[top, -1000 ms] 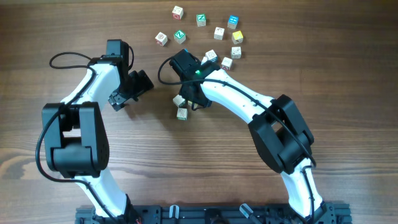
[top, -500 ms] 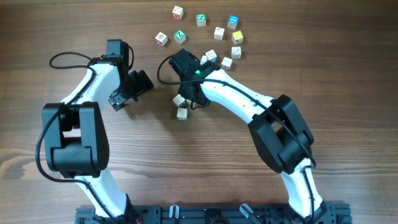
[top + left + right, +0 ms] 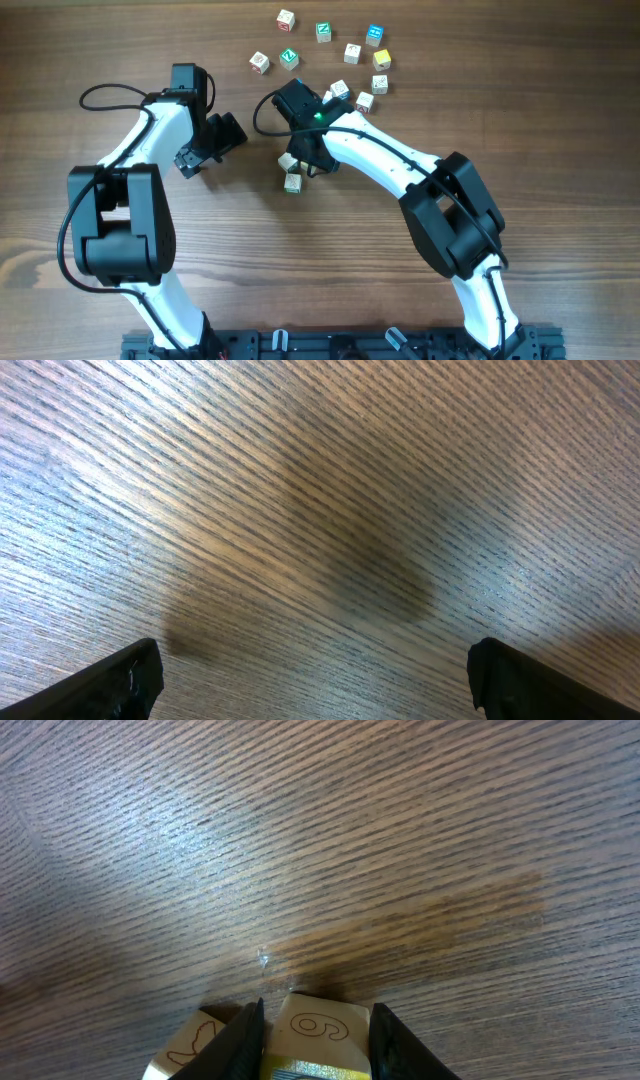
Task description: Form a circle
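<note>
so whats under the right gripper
A cream cube marked 6 or 9, clamped in the right gripper. A second cube sits beside it, outside the jaws. The table beneath both cubes is covered.

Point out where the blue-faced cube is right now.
In the overhead view the blue-faced cube sits at the far side, right of centre, just beyond the yellow cube.

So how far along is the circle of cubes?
Early. No ring yet: most cubes lie loosely scattered. The right gripper clamps one cube beside a second cube; the left gripper is open and empty. Gathering the rest remains.
</note>
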